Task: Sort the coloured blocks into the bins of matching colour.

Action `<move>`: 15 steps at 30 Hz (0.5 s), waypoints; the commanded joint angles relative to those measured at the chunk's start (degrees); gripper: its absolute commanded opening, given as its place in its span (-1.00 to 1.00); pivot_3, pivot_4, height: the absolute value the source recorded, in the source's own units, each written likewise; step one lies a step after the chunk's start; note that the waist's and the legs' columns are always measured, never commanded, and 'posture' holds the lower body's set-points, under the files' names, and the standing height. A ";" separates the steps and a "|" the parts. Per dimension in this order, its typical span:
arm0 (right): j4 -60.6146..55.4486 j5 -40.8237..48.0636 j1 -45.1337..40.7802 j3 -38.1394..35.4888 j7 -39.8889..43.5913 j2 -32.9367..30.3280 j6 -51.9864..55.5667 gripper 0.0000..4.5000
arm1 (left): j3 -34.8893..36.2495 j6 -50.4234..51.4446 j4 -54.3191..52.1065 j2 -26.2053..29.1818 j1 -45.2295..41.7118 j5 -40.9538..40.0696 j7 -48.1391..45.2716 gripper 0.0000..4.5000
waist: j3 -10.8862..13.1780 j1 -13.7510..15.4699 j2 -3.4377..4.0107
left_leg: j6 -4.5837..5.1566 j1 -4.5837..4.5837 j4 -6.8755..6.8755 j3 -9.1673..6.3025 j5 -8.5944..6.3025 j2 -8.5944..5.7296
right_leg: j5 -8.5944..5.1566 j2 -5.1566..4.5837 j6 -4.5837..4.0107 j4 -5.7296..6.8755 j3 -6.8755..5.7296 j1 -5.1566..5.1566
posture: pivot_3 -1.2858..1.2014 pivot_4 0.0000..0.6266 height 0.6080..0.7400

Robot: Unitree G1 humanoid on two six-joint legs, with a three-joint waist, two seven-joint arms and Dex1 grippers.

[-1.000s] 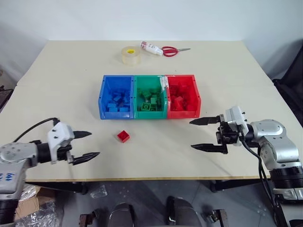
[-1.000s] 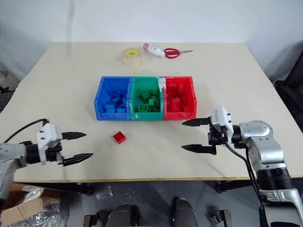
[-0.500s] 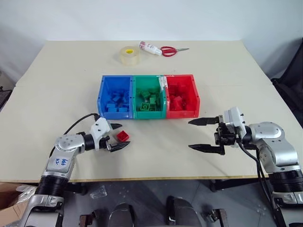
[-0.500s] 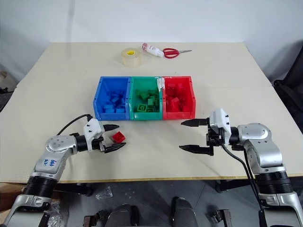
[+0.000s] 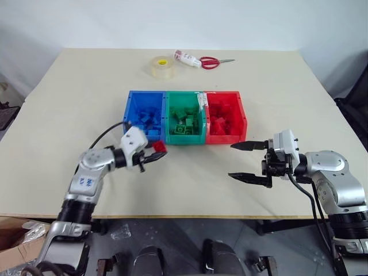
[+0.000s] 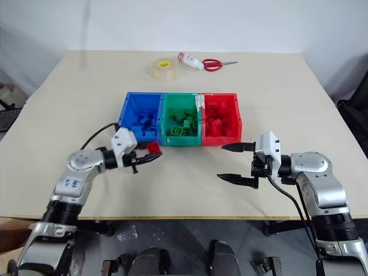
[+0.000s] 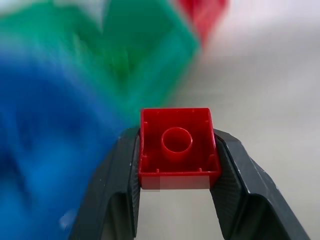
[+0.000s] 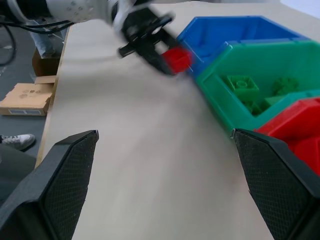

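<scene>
A red block (image 5: pixel 159 147) is pinched between the fingers of my left gripper (image 5: pixel 155 152), lifted just in front of the blue bin (image 5: pixel 144 116). The left wrist view has the same red block (image 7: pixel 177 146) clamped between both black fingers. Blue, green (image 5: pixel 184 117) and red (image 5: pixel 226 115) bins stand joined in a row mid-table, each holding several blocks of its own colour. My right gripper (image 5: pixel 246 161) hangs open in front of the red bin, to its right, with nothing between its fingers.
A tape roll (image 5: pixel 161 66), a white tube (image 5: pixel 186 57) and red-handled scissors (image 5: pixel 214 62) lie at the table's far edge. Bare tabletop runs between the two grippers and in front of the bins.
My left gripper swung in from the table's left, shut on the red block and lifted it toward the bins. The right gripper stayed where it was.
</scene>
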 commanded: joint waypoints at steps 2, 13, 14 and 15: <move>-2.11 0.90 -0.03 -2.18 -1.85 0.21 -0.77 1.00 | -1.63 -1.53 4.61 -5.46 -9.20 -0.02 1.80 -0.34 | 0.00 0.20 0.00 | 0.00 0.00 0.00 0.00 0.00 0.00 | 0.00 0.00 0.01 -0.02 0.00 0.01 | 0.03 -0.52 1.00; -7.10 1.28 4.22 -3.31 -6.51 0.99 -0.34 1.00 | -1.15 -21.56 46.79 -20.97 -35.27 6.63 14.89 0.06 | 0.09 0.15 -0.16 | 0.04 -0.06 -0.02 -0.03 -0.02 -0.05 | 0.07 0.01 0.12 -0.51 -0.01 0.04 | 0.03 -0.52 1.00; -7.66 1.38 4.61 -3.55 -6.92 0.93 -0.21 1.00 | -1.11 -23.10 48.96 -21.47 -36.28 7.18 15.87 0.19 | 0.10 0.15 -0.16 | 0.04 -0.06 -0.01 -0.05 -0.02 -0.05 | 0.07 0.01 0.12 -0.52 -0.01 0.04 | 0.03 -0.52 1.00; -8.30 1.53 5.06 -3.91 -7.38 0.81 -0.03 1.00 | -0.90 -24.48 50.20 -21.61 -36.69 7.39 16.16 0.34 | 0.10 0.08 -0.16 | 0.04 -0.06 -0.01 -0.06 -0.02 -0.06 | 0.07 0.01 0.12 -0.53 -0.01 0.04 | 0.03 -0.52 1.00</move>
